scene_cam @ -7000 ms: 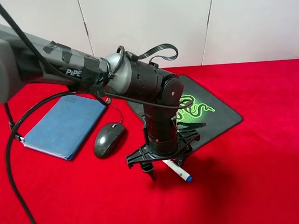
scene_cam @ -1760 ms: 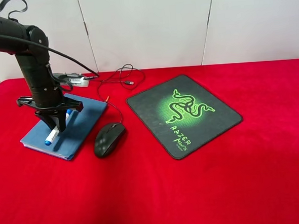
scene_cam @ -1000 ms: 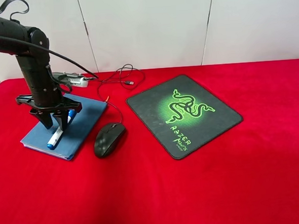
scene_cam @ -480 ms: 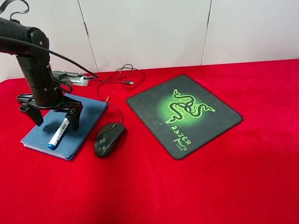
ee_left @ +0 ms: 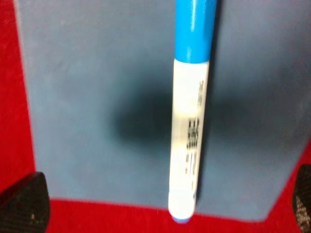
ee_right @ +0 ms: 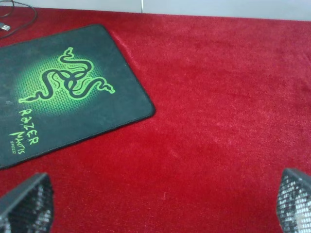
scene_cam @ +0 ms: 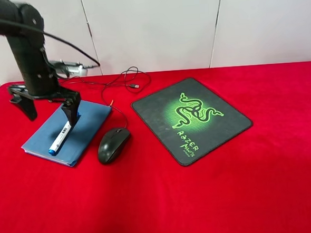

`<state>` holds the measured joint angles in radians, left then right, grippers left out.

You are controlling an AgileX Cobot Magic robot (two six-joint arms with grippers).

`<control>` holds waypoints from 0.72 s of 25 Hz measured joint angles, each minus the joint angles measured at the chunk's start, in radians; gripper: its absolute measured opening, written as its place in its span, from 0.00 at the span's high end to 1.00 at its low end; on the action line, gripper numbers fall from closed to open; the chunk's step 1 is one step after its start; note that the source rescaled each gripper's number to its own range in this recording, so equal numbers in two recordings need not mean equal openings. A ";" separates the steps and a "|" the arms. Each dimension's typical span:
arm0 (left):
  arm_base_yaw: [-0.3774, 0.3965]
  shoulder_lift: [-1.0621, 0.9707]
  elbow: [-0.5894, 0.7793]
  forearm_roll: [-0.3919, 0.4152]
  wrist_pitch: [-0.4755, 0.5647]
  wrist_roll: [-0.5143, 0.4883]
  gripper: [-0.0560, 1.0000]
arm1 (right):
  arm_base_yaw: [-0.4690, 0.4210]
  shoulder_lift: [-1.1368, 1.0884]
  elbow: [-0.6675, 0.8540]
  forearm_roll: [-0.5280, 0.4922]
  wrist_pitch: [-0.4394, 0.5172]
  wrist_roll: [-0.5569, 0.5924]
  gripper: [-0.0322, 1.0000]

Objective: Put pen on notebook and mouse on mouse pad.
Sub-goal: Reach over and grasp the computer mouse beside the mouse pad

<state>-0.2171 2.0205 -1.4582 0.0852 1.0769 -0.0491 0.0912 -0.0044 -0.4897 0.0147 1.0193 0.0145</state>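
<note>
The pen (scene_cam: 60,137), white with a blue cap, lies loose on the blue-grey notebook (scene_cam: 87,123) at the left. My left gripper (scene_cam: 48,106) hangs open just above it, one finger on each side, touching nothing. In the left wrist view the pen (ee_left: 189,131) rests on the notebook cover (ee_left: 97,97) between the spread tips of the left gripper (ee_left: 164,200). The dark mouse (scene_cam: 114,144) sits on the red cloth between the notebook and the black mouse pad (scene_cam: 191,119). My right gripper (ee_right: 160,203) is open over bare cloth beside the mouse pad (ee_right: 58,92); it is outside the high view.
The mouse's thin black cable (scene_cam: 119,82) loops toward the back wall and ends in a USB plug (scene_cam: 134,86). A red cloth (scene_cam: 254,184) covers the table. A white wall stands behind.
My left gripper has opened, let the pen go onto the notebook, and risen a little. The pen now lies flat on the cover. Mouse and pad have not moved.
</note>
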 joint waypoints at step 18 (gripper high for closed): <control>0.000 -0.448 0.047 -0.006 0.082 0.004 0.00 | 0.000 0.000 0.000 0.000 0.000 0.000 0.00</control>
<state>-0.2171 1.5722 -1.4109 0.0788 1.1592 -0.0447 0.0912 -0.0044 -0.4897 0.0147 1.0193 0.0145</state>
